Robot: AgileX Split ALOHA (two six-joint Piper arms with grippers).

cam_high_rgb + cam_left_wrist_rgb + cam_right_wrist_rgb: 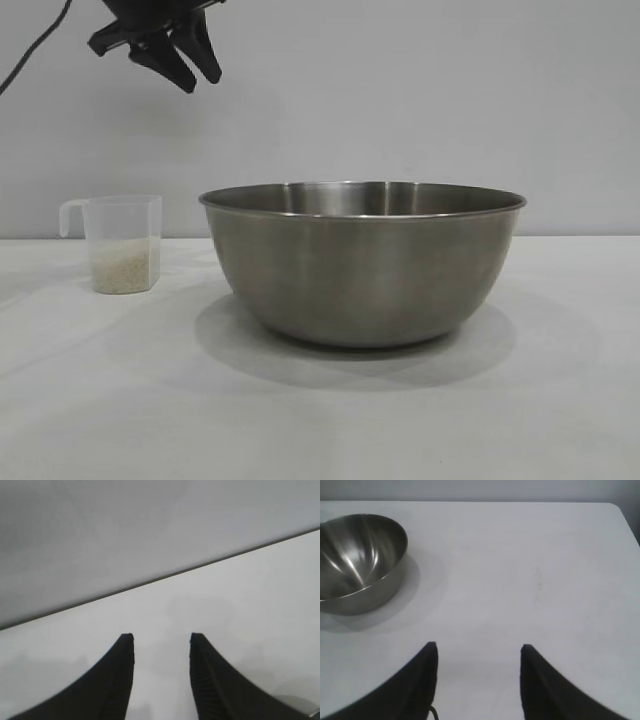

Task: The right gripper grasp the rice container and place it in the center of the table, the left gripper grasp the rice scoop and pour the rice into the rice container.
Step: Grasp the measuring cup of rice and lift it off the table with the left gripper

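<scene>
White table (560, 400) bears rice container (362, 265), rice scoop (122, 243)

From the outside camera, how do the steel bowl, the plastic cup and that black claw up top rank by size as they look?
1. Steel bowl, by far the largest.
2. Plastic cup, with rice in its bottom.
3. Black claw: it looks about cup-sized, but it is cut off by the top edge, so this rank is unsure.

We saw little of the robot's body — only black parts. In the exterior view the left gripper (195, 65) showed as matte black plastic, with two tapered, pointed fingers (170, 62) under an angular block, and a thin dark cable (35, 45) curved off beside it. The left wrist view gave its fingers as curved black blades with fine ribbing on the inner faces. The right gripper (479, 652) had the same dark, horn-shaped fingers (420, 680) — finely ribbed on the inner faces.
</scene>
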